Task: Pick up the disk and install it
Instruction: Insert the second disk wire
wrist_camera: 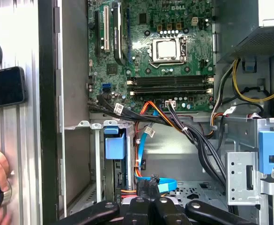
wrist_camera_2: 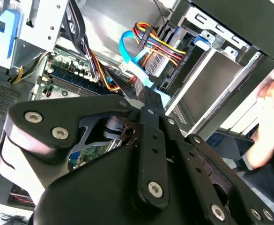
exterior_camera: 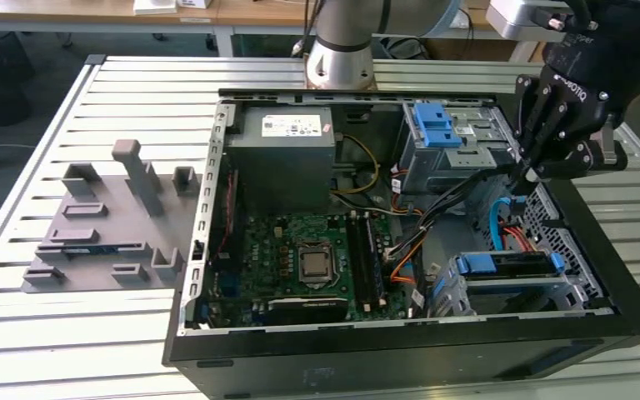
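The open black tower computer case [exterior_camera: 409, 333] holds the silver disk with blue rails [exterior_camera: 506, 265], seated in its lower bay. The black claw [exterior_camera: 535, 172], closed and empty, hovers above; nearby cables could snag it.

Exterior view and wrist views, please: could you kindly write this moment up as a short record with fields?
gripper: above the case's side at the exterior view's right, fingers together, empty
disk: lying in the lower bay, blue rails showing, apart from the gripper
case: open, on the slatted table
power supply: inside the case, far corner
hand: a person's, beside the case in the second wrist view
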`<move>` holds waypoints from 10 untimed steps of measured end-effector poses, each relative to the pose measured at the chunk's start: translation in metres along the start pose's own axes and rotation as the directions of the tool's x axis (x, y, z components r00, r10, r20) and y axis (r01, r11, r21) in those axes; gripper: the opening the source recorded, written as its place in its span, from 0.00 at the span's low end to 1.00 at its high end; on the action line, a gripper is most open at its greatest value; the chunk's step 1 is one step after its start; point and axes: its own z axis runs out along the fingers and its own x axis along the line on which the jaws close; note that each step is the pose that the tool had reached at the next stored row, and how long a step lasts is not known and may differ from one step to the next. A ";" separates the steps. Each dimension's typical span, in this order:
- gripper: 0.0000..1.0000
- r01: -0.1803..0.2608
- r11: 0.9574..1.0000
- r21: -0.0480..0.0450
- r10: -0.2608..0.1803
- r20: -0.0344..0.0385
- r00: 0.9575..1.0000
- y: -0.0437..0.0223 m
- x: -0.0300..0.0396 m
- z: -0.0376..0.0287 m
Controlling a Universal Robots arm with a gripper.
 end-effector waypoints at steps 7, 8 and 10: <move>0.11 0.000 1.000 0.000 0.000 0.000 1.000 0.0000 -0.0001 -0.0001; 0.11 0.000 1.000 0.000 0.000 -0.001 1.000 0.0000 -0.0001 -0.0001; 0.11 0.000 1.000 0.000 0.000 -0.002 1.000 0.0000 -0.0001 -0.0001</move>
